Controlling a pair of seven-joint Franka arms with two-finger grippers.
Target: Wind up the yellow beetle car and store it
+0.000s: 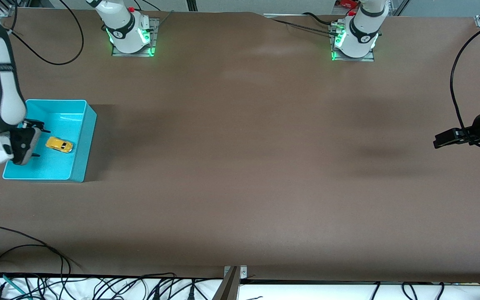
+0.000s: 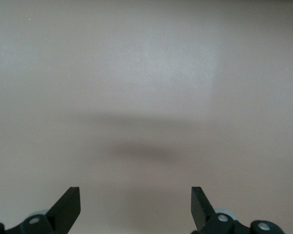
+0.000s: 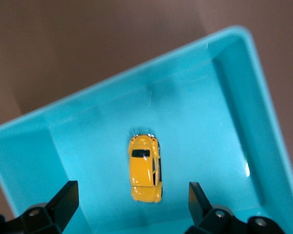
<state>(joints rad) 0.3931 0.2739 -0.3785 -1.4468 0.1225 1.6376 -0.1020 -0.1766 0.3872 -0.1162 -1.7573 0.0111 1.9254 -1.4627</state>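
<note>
My right gripper (image 1: 36, 139) hung spread and empty over the turquoise bin (image 1: 79, 158) where the yellow beetle car (image 1: 59, 144) lay, my left gripper (image 1: 442, 139) waited spread, and I read no writing anywhere.
</note>
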